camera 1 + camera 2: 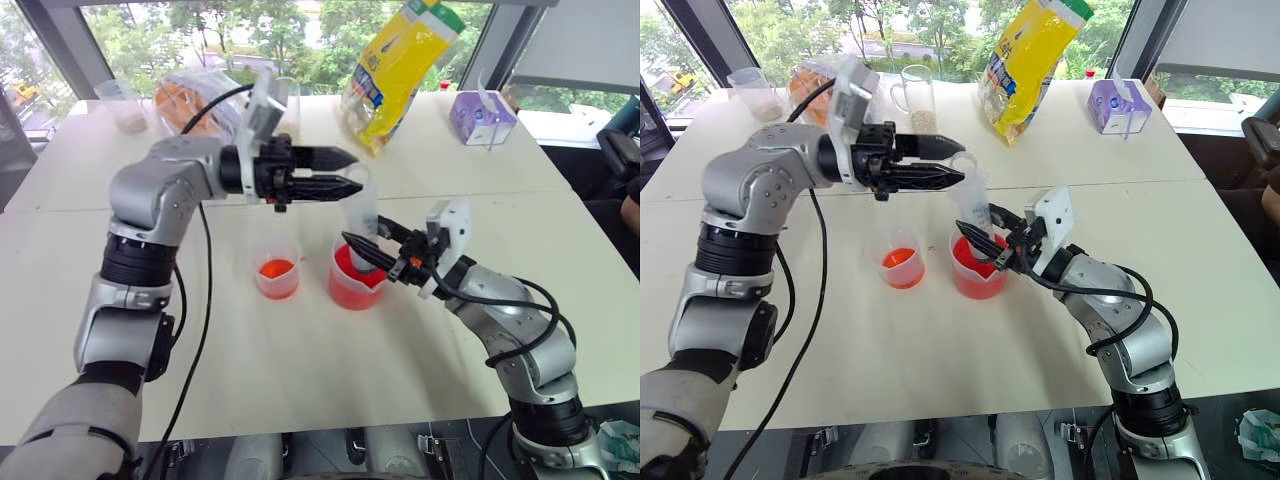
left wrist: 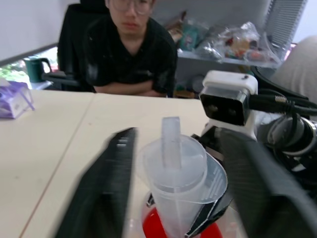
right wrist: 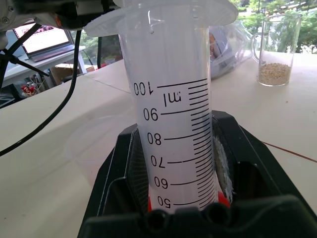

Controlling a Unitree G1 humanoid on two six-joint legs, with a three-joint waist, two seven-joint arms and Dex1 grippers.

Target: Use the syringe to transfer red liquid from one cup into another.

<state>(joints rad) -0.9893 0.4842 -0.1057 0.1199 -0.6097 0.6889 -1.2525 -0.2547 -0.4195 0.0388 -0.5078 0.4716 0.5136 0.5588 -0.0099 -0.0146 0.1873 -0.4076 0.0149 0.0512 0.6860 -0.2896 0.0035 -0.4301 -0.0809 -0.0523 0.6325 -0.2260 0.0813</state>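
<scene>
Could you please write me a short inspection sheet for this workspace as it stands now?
Surface: white table, two tops butted along a seam.
Job's things: syringe upright, tip down in the beaker of red liquid; small cup beside it, some red liquid inside.
Clutter: yellow bag, purple tissue box, mug of grains, plastic cup, clear bag at the far edge.
Grippers: right gripper shut on the syringe barrel; left gripper level, its fingers on either side of the plunger top.
Cables: black cable hangs along the left arm.
Surroundings: windows with trees; a seated person.
</scene>
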